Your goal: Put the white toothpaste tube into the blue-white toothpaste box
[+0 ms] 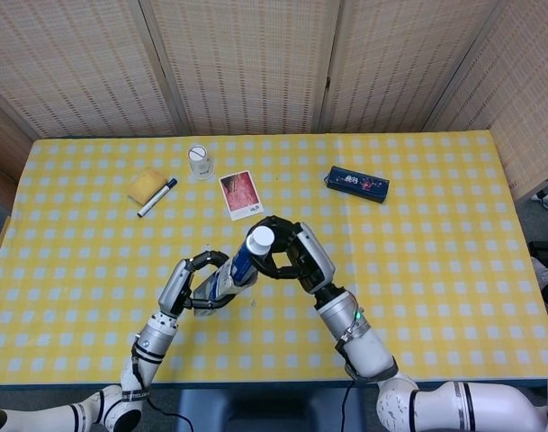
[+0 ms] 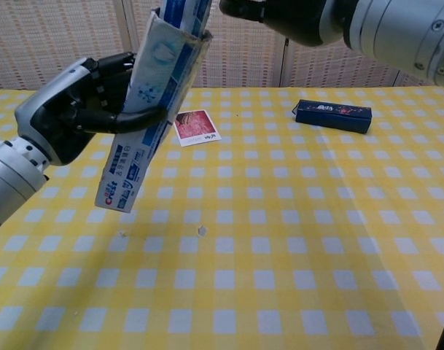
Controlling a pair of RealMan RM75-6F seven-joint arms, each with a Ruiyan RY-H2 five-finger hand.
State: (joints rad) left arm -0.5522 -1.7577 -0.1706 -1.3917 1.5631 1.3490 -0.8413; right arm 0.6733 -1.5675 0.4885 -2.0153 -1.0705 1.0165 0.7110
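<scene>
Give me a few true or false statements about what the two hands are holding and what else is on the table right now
1. The left hand grips the blue-white toothpaste box off the table. True.
2. The white toothpaste tube lies flat on the table. False: the right hand holds it, cap up, its lower end in the box's open top.
3. A dark blue case lies on the tablecloth, apart from both hands. True.
4. The marker pen stands in a cup. False: it lies beside a yellow sponge.
5. The red card is inside the box. False: it lies on the cloth.
</scene>
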